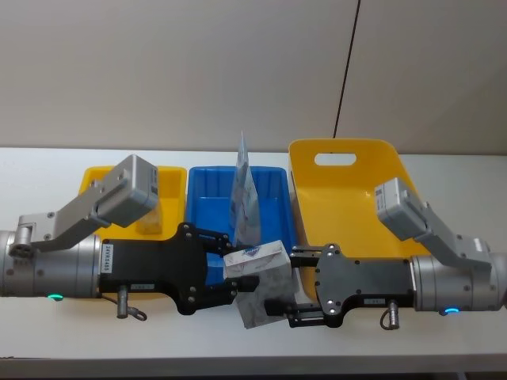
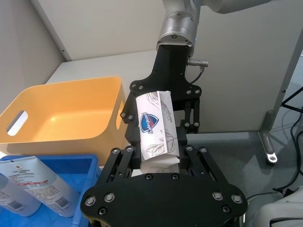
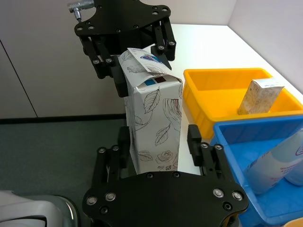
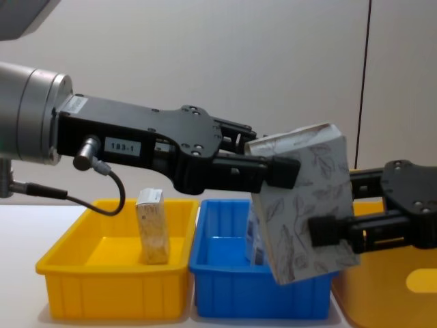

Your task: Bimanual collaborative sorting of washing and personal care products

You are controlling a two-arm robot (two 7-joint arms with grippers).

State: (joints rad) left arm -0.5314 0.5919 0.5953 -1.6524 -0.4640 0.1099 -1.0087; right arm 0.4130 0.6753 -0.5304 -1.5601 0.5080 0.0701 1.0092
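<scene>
Leaf-printed pack (image 1: pixel 257 283) held mid-air between my left gripper (image 1: pixel 218 273) and right gripper (image 1: pixel 291 286); only the left clamps it, the right still closing, long axis tilted, above the desk's near edge.

yellow tray (image 1: pixel 107 176), blue tray (image 1: pixel 207 190), yellow bin (image 1: pixel 348 198)

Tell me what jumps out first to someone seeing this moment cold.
The whitish leaf-printed pack hangs tilted in mid-air in front of the blue tray, held from one side only: the left claw grips its upper end, the right claw is still closing around its lower end. Behind it, pale-blue pouches stand in the blue tray, and a small beige box stands in the low yellow tray to the left.
</scene>
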